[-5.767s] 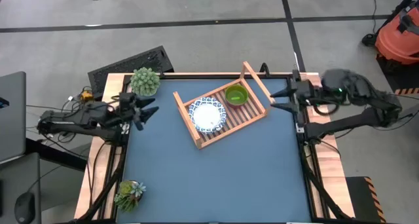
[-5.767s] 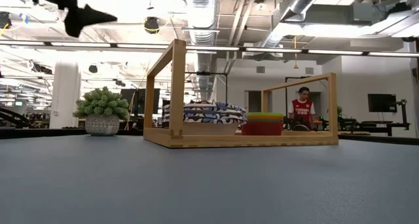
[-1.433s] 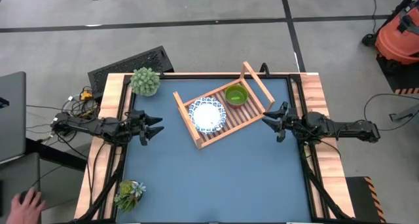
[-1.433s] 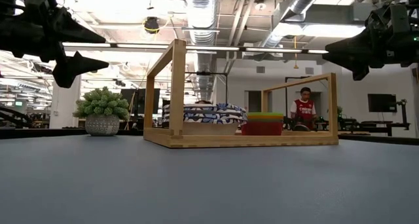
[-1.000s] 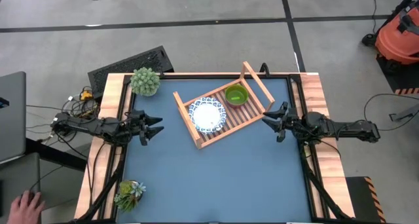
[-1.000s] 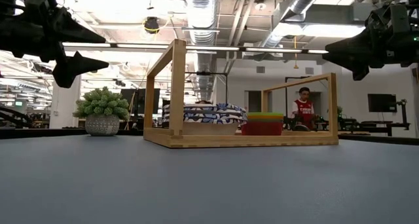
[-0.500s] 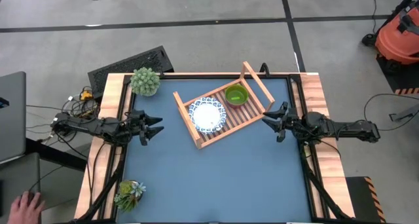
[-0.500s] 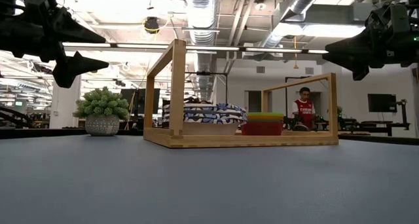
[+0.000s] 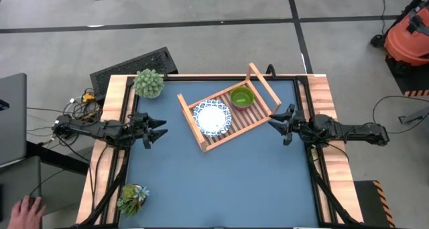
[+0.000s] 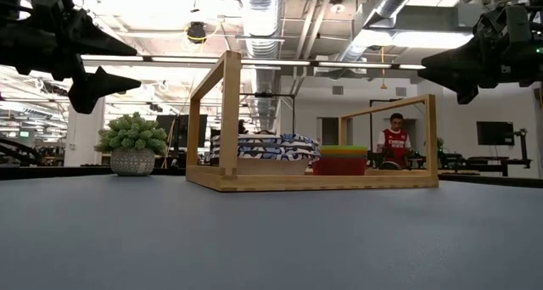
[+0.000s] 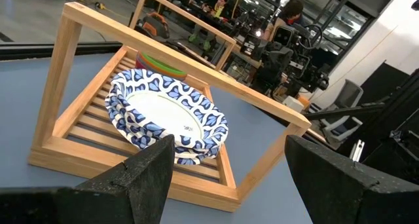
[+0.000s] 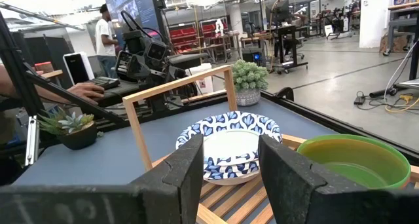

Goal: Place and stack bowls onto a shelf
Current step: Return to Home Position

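The wooden slatted shelf (image 9: 228, 115) lies slantwise on the table's far middle. Two white bowls with blue rims (image 9: 212, 117) sit stacked on its slats, also shown in the left wrist view (image 11: 167, 112) and the right wrist view (image 12: 229, 142). The green bowl (image 9: 241, 97) sits nested in the pink bowl (image 10: 339, 166) on the shelf's other end. My left gripper (image 9: 157, 130) hovers open above the table's left side. My right gripper (image 9: 275, 122) hovers open to the right of the shelf. Both point at the shelf and touch nothing.
One spiky potted plant (image 9: 149, 84) stands at the far left corner, another (image 9: 132, 197) at the near left corner. A black keyboard (image 9: 134, 65) lies beyond the far left edge. A person's hand (image 9: 27, 207) shows off the table, lower left. Bare blue table (image 9: 228, 182) spreads before the shelf.
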